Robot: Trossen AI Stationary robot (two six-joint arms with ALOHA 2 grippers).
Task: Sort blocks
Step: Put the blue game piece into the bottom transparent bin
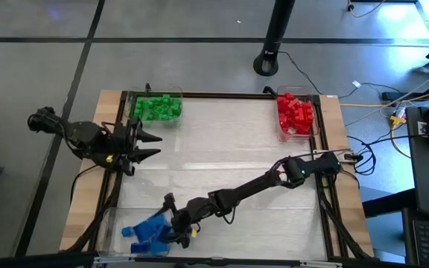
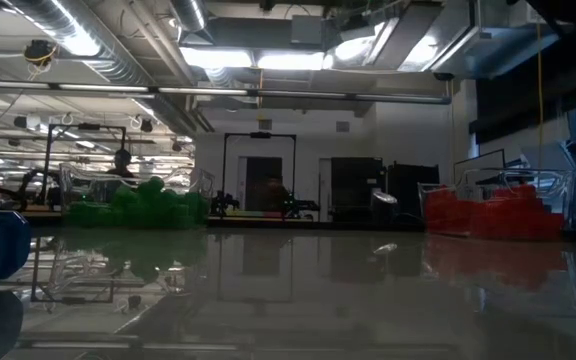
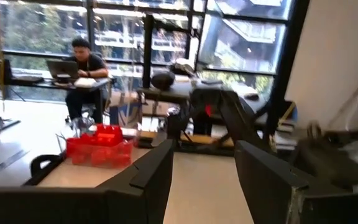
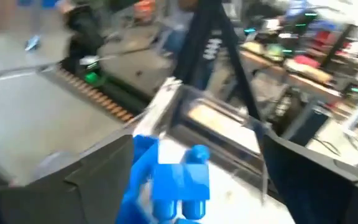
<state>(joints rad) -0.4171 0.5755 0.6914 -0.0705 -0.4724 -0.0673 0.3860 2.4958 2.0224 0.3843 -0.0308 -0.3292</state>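
Above the tray: right pincer [image 1: 171, 217] released over blue blocks [image 1: 149, 232].
Right wrist only: studs visible.
Left pincer [image 1: 153, 146]: parted, empty.

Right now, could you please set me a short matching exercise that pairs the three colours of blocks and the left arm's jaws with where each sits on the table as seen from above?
Column one:
1. green blocks
2. red blocks
3. blue blocks
4. left gripper

Column two:
A. near left corner, under the right gripper
B. far right corner
C. left edge, just on the near side of the green pile
D. far left corner

Pairs: 1-D, 2-B, 3-A, 4-C
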